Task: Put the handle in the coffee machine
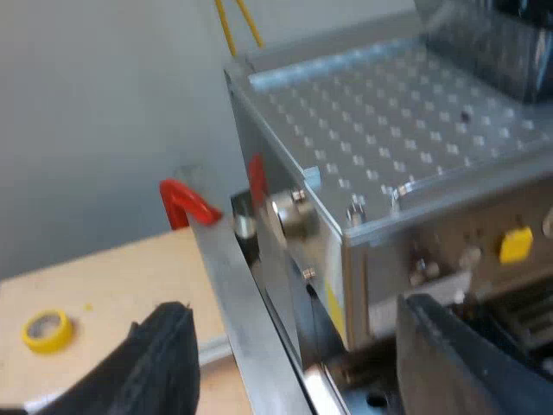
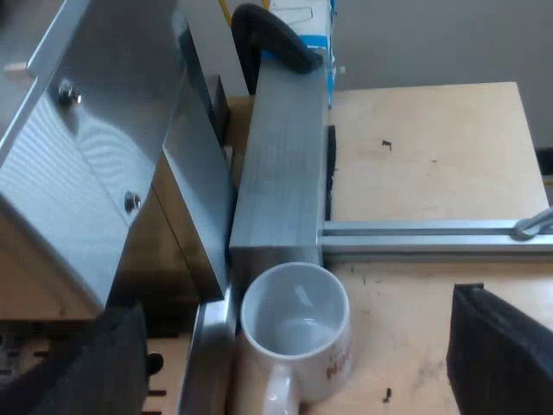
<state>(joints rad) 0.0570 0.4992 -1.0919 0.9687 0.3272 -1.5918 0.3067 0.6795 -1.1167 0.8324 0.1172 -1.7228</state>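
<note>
Both jaws wide, empty: left gripper [image 1: 294, 311] at espresso machine [image 1: 389, 130] corner, right gripper [image 2: 298, 303] over mug [image 2: 294, 333]. Red end [image 1: 186, 203] beside machine, unclear if the holder's handle. Risk: right gripper, if lowered, knocks mug

Lab or workshop: plywood top [image 2: 432, 147], aluminium rail [image 2: 415, 235], tape roll [image 1: 47, 331].

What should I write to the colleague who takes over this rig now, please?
Left end effector: open, empty, near the silver espresso machine with perforated metal top.
Right end effector: open, empty, over the white ceramic mug, which stands on the wooden table by the machine.
A red bent piece sits by the machine's side; I cannot tell if it is the handle's end.
Done: nothing confirmed. To do: find the handle, lock it in.
</note>
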